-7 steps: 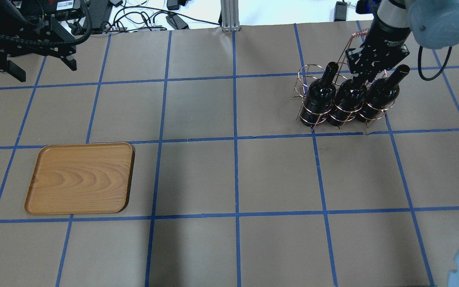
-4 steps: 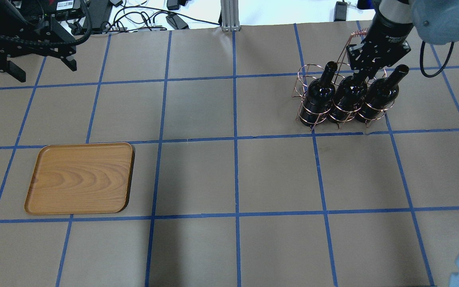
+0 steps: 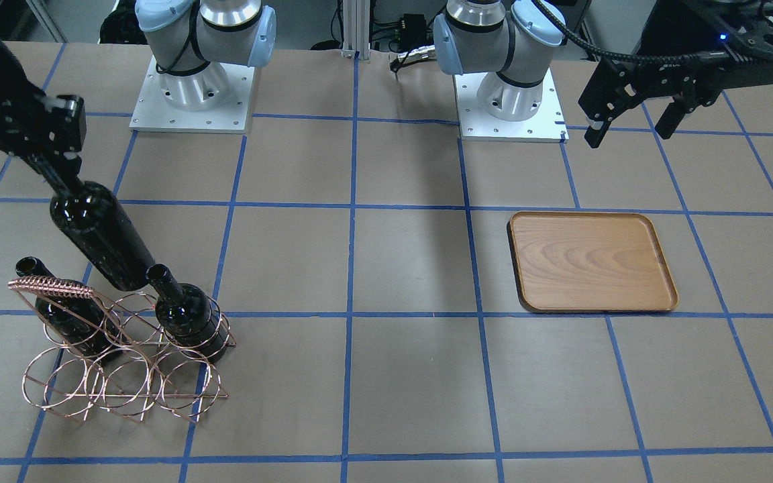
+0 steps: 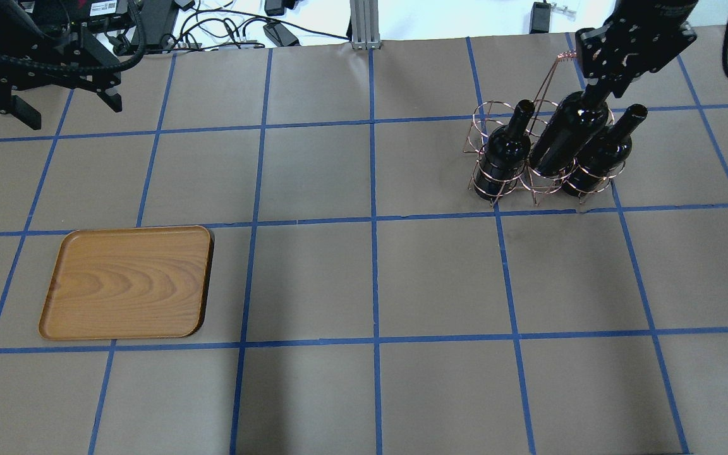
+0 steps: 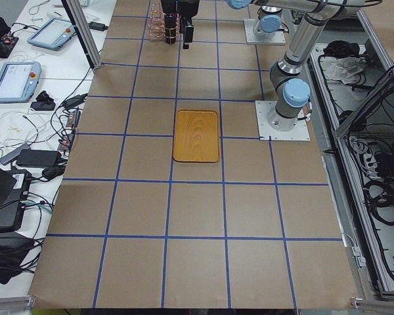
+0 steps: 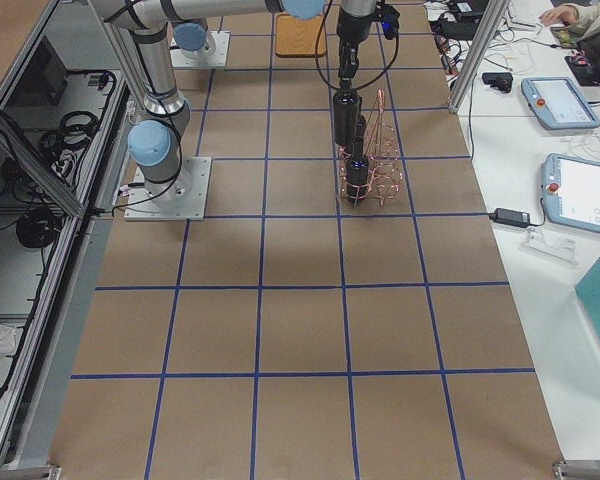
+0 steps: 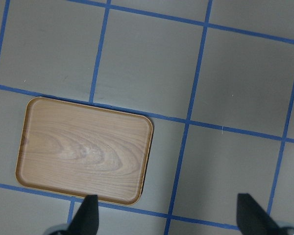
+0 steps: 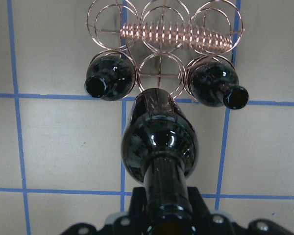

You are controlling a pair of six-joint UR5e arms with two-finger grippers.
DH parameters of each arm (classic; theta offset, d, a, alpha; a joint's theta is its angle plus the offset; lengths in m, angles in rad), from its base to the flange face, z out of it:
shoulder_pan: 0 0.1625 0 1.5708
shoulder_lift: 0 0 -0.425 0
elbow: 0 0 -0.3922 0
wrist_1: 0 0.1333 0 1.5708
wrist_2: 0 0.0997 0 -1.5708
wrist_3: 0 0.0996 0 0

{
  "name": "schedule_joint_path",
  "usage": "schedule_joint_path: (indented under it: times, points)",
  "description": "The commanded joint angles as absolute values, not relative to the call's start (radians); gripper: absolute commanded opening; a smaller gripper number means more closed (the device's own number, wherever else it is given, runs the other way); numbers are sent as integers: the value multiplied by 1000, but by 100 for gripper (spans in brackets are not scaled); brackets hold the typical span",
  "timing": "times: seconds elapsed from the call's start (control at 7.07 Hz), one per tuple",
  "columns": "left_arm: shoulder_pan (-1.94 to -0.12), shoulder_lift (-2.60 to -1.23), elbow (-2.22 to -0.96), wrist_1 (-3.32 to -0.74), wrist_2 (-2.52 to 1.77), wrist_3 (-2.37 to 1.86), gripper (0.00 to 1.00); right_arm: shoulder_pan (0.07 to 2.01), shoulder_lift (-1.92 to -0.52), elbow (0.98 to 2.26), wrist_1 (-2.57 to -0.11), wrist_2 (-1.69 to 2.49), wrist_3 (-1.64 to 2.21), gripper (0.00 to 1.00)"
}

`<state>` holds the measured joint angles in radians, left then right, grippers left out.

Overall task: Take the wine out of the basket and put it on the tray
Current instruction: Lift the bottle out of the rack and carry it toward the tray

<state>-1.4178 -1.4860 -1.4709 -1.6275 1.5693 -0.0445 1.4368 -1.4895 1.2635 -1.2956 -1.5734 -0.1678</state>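
Note:
A copper wire basket (image 4: 485,120) stands at the table's far right and holds two dark wine bottles (image 4: 503,155) (image 4: 599,155). My right gripper (image 4: 599,91) is shut on the neck of a third, middle wine bottle (image 4: 563,136). It holds that bottle raised and tilted, with its base over the basket's middle ring. The front view shows this bottle (image 3: 101,238) above the basket (image 3: 118,382). The wrist view shows it (image 8: 159,142) over the rings. The wooden tray (image 4: 127,281) lies empty at the near left. My left gripper (image 4: 67,110) is open and empty, high at the far left.
The basket's coiled handle (image 8: 176,34) runs just behind the raised bottle. Cables and boxes (image 4: 212,25) lie beyond the table's far edge. Blue tape lines grid the brown table (image 4: 370,278) between basket and tray. The left wrist view shows the tray (image 7: 85,149) below the open fingers (image 7: 88,213).
My right gripper has risen with the middle bottle, drawing it up out of its ring in the basket. The left arm, the tray and the other two bottles have not moved.

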Motion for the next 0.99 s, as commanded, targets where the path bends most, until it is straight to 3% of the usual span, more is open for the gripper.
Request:
schedule_joint_path:
  times: [0.0, 0.57, 0.85]
  points:
    - [-1417, -1486, -1471, -1628, 1569, -46, 100, 1521, -1543, 1261, -1239, -1540, -35, 22]
    - [-1416, -1486, -1471, -1628, 1569, -44, 100, 1918, -1413, 1333, -1513, -1546, 475, 22]
    - [-1416, -1483, -1471, -1634, 1569, -44, 100, 2011, -1313, 1339, -1600, -1542, 615, 22]
